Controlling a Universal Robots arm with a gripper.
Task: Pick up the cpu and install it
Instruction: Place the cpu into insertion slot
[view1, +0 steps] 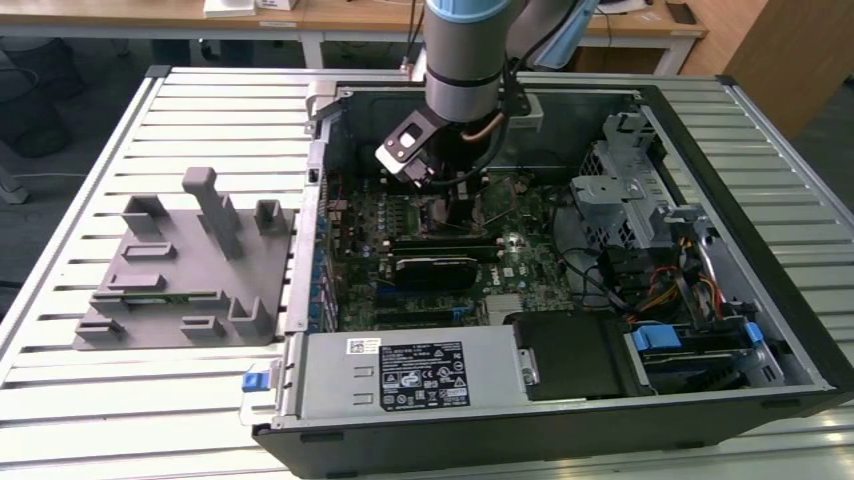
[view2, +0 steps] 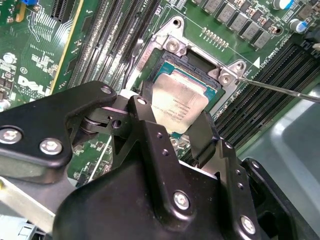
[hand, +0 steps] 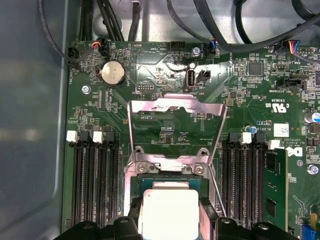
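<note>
A slatted metal table (view1: 120, 420) carries an open dark computer case (view1: 561, 440) lying on its side. On the exterior view's left, just beside the case, lies a grey plastic tray (view1: 174, 275) with upright posts. Inside the case a green motherboard (view1: 534, 265) covers the floor. A silvery box with a printed label (view1: 400, 372) fills the near edge, and a perforated metal drive cage (view1: 621, 190) with coloured wires stands on the exterior view's right.

The arm reaches down into the far half of the case, its black gripper (view1: 454, 188) low over the board. In the first wrist view a shiny load plate (hand: 175, 106) is hinged up and open beyond the square socket frame (hand: 165, 167), long black memory slots (hand: 95, 185) run on either side, and a round coin cell (hand: 113, 73) sits farther off. A thin wire lever (view2: 280, 90) stands out from the frame.

The cpu (view2: 179, 104), flat with a dull silver top, sits within the socket frame's opening, and the gripper (view2: 172, 116) is closed narrowly on it, black fingers (view2: 145, 125) pressing two opposite edges; whether it is fully seated I cannot tell
</note>
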